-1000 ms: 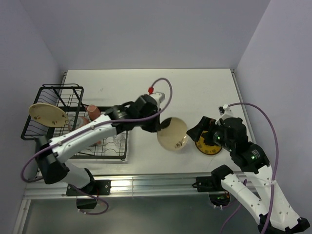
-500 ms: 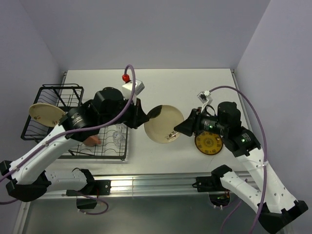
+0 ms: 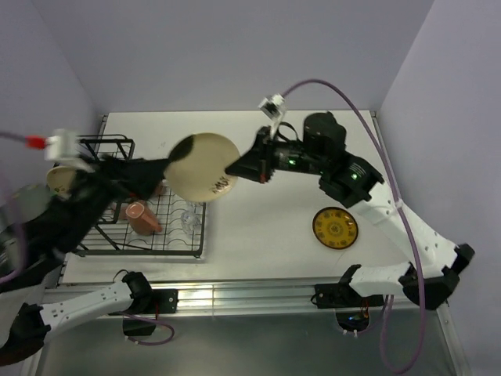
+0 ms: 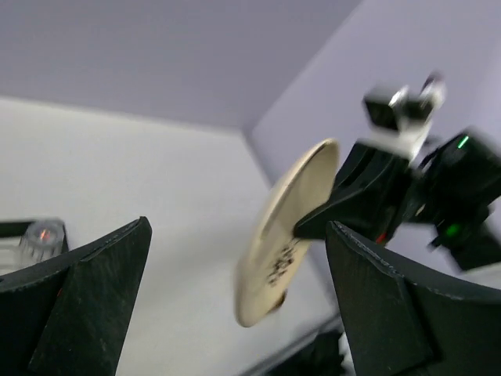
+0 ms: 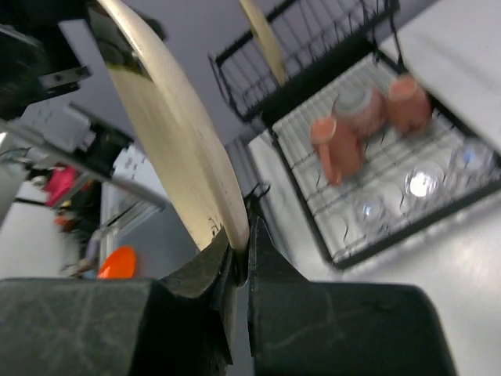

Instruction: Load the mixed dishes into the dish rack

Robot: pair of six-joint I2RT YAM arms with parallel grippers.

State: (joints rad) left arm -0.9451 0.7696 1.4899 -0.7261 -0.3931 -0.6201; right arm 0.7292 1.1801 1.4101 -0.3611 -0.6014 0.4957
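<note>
My right fingers (image 5: 313,329): clamped on the rim of a cream plate (image 3: 203,166), held on edge in mid-air.
My left fingers (image 4: 78,298): spread wide, gripping nothing.
Plate: above the bench (image 3: 258,235), near the dish rack (image 3: 202,235).

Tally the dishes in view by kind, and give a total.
Cream plates: 2
Yellow ornate plate: 1
Pink mugs: 2
Clear glasses: 3
Grey-topped vessel between the mugs, too blurred to name: 1
Total: 9
</note>
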